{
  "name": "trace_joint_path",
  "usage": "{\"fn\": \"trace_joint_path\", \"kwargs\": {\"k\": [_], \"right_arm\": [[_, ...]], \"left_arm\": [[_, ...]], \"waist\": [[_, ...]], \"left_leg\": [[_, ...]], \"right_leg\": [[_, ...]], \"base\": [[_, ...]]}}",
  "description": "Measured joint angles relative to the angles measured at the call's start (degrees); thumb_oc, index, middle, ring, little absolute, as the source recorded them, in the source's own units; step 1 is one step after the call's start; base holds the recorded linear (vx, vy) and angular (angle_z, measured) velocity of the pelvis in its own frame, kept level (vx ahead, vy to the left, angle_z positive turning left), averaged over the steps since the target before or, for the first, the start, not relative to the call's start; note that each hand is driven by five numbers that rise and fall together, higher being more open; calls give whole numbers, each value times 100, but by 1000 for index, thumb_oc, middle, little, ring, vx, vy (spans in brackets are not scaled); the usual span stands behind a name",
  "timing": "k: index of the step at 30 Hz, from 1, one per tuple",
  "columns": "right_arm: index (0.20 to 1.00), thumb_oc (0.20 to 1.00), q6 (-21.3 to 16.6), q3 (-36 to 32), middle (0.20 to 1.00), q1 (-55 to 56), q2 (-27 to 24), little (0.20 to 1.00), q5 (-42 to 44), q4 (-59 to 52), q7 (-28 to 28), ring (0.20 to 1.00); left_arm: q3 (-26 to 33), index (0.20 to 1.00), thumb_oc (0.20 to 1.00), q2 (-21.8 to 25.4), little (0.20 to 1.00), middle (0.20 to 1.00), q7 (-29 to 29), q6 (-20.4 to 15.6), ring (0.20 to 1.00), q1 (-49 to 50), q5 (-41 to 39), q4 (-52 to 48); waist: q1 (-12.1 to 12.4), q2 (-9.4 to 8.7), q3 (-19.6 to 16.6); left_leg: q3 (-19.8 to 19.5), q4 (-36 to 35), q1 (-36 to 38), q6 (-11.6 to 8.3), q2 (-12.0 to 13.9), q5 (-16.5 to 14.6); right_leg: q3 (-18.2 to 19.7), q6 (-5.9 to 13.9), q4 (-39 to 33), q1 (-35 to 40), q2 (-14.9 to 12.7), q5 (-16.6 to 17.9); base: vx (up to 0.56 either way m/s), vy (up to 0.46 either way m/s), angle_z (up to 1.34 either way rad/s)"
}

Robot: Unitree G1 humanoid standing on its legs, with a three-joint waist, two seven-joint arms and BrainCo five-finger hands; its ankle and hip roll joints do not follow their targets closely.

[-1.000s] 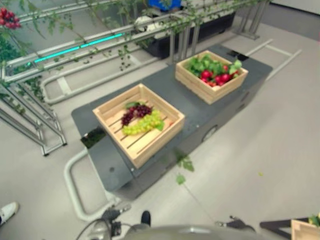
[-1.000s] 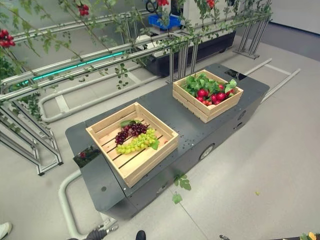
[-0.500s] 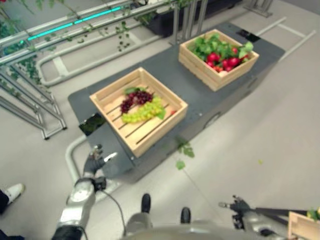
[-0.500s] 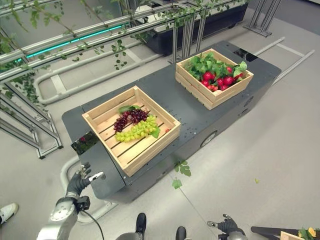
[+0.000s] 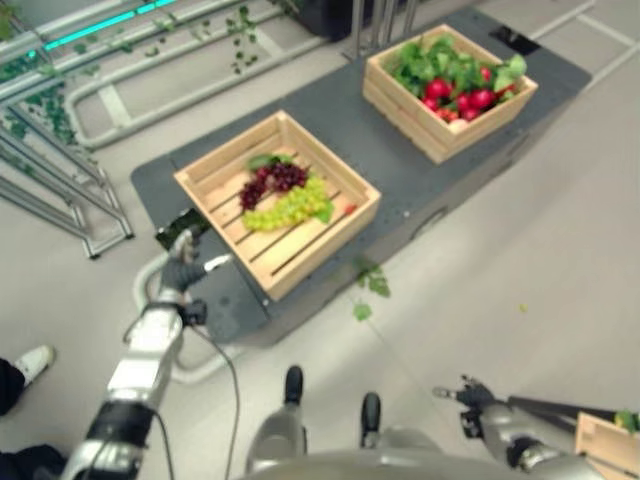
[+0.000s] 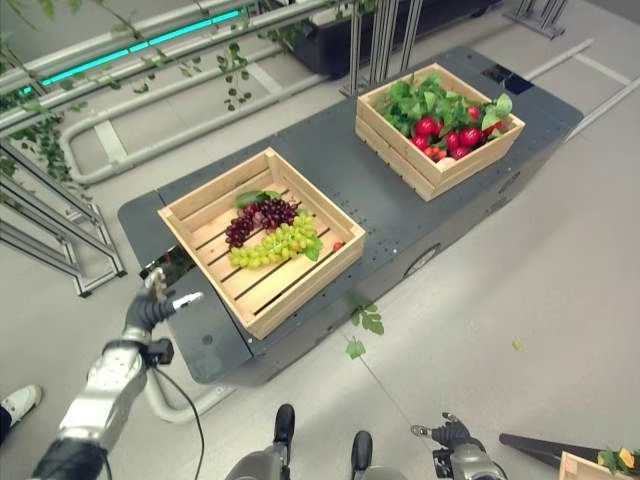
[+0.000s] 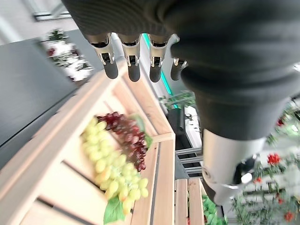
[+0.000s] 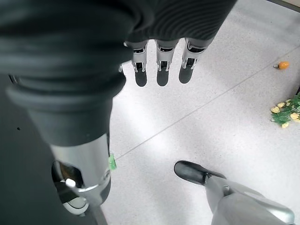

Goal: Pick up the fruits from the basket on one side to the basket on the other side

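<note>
Nowhere readable print: left hand (image 6: pixel 150 309) open beside grape basket (image 6: pixel 262 240)

My left hand (image 6: pixel 150 308) is raised beside the near crate (image 6: pixel 262 243), fingers relaxed; my right hand (image 6: pixel 452 438) hangs low, fingers straight.

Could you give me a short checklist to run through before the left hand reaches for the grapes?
1. Left hand free, fingers relaxed: ok.
2. Green grapes and dark grapes lying uncovered in the near crate: ok.
3. Left hand over the near crate: not ok, it hovers outside the crate's corner.
4. Far crate has room: cannot tell, red fruit and leaves fill it.
5. Right hand out of the way, about level with the cart's top: ok.
</note>
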Motion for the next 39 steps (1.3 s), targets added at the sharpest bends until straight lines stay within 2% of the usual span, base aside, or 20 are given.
{"fn": "trace_joint_path", "kwargs": {"k": [3,5,7,10,12,13,18,19,21,26,31,39], "right_arm": [[1000,1000,1,21,1000,-99,-11,1000,15,15,-4,1000],[1000,1000,-7,28,1000,-217,-6,1000,52,309,-10,1000],[1000,1000,-6,47,1000,-201,-6,1000,52,346,-22,1000],[1000,1000,-7,51,1000,-115,-8,1000,53,246,-28,1000],[1000,1000,-11,132,1000,-82,-23,1000,54,247,-42,1000],[1000,1000,-17,217,1000,-105,-27,1000,60,232,-53,1000],[1000,1000,-84,260,1000,-190,-6,1000,69,143,-114,1000],[1000,1000,-105,346,1000,-182,-14,1000,77,140,-133,1000],[1000,1000,-135,451,1000,-209,-6,1000,131,129,-134,1000],[1000,1000,-170,482,1000,-242,9,1000,230,25,-140,1000],[1000,1000,-190,557,1000,-284,12,1000,278,-3,-198,1000],[1000,1000,-312,695,1000,-347,33,1000,399,-75,-258,1000]], "left_arm": [[-251,1000,1000,239,1000,1000,1,74,1000,-322,346,121],[-602,1000,1000,354,1000,1000,-3,92,1000,-733,436,568],[-653,1000,1000,373,1000,1000,11,111,1000,-946,441,753],[-907,1000,1000,675,1000,1000,85,116,1000,-1368,663,1162],[-1059,1000,1000,719,1000,1000,195,123,1000,-1734,699,1447],[-1307,1000,1000,798,1000,1000,233,119,1000,-1981,825,1585],[-1605,1000,1000,794,1000,1000,331,121,1000,-2503,994,1903],[-1760,1000,1000,796,1000,1000,352,124,1000,-2667,1099,2018],[-2147,1000,1000,874,1000,1000,377,149,1000,-2988,1217,2189],[-2555,1000,1000,888,1000,1000,395,188,1000,-3420,1559,2539],[-2695,1000,1000,864,1000,1000,435,236,1000,-3666,1576,2984],[-3246,1000,1000,740,1000,1000,447,351,1000,-4080,2225,3758]], "waist": [[-41,-8,43],[-110,0,128],[-126,5,198],[-276,-11,371],[-366,-44,459],[-380,-46,496],[-438,-82,593],[-488,-99,636],[-432,-93,673],[-536,-159,823],[-616,-228,892],[-626,-294,1056]], "left_leg": [[-4,0,-156,-14,-1,20],[-2,0,-185,-12,5,27],[17,0,-275,-12,8,27],[7,1,-371,-7,7,49],[29,0,-375,-7,14,49],[25,0,-416,-7,6,49],[106,0,-489,-2,3,53],[147,0,-491,-2,3,53],[145,0,-578,5,11,59],[160,0,-681,22,2,72],[177,1,-808,33,3,79],[303,1,-871,54,-10,94]], "right_leg": [[-5,-20,3,-127,21,23],[6,-18,2,-188,23,25],[14,-21,3,-262,23,39],[2,-19,5,-352,22,59],[16,-11,5,-383,5,64],[10,-8,5,-418,6,67],[18,5,6,-524,-9,106],[21,0,6,-545,-12,114],[10,-6,6,-624,4,130],[16,5,7,-738,-16,168],[34,21,7,-889,-39,194],[115,40,15,-1016,-72,249]], "base": [[0,0,0],[-17,17,-2],[-15,23,-7],[0,0,0],[-3,24,-6],[0,0,0],[-12,16,-8],[-25,31,-7],[-9,10,-2],[-14,11,-3],[-6,9,-2],[-26,20,-7]]}}
